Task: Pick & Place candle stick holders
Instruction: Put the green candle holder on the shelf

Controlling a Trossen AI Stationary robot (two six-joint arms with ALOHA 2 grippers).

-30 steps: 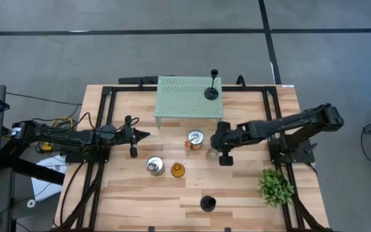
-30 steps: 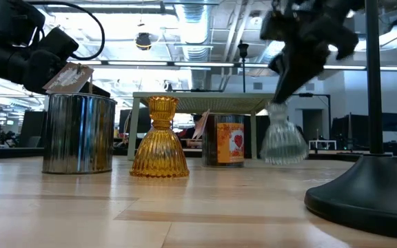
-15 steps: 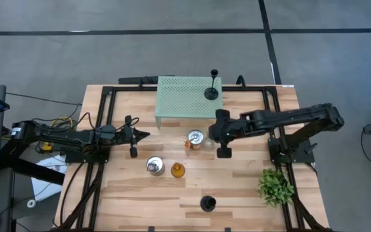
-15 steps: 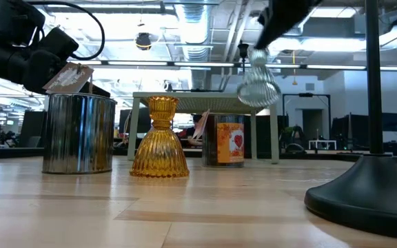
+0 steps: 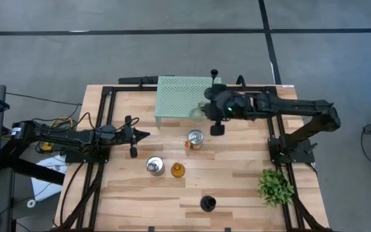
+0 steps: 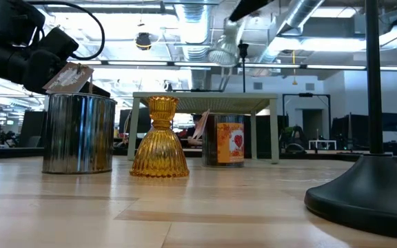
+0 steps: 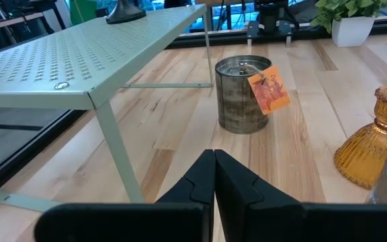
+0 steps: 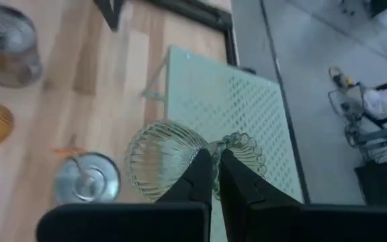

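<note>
The right claw [image 8: 212,176] is clamped on the clear glass holder [image 8: 170,165], carried on its side over the mesh stand's [image 5: 179,96] right part; left claw [image 7: 213,176] waits, closed, empty.

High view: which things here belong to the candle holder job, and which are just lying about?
Job:
- clear glass holder, held by the right gripper above the mesh stand
- slim black stick, on the stand
- pale green mesh stand
- amber glass holder
- short black holder

Lying about:
- orange-and-silver tin
- silvery tin
- leafy plant
</note>
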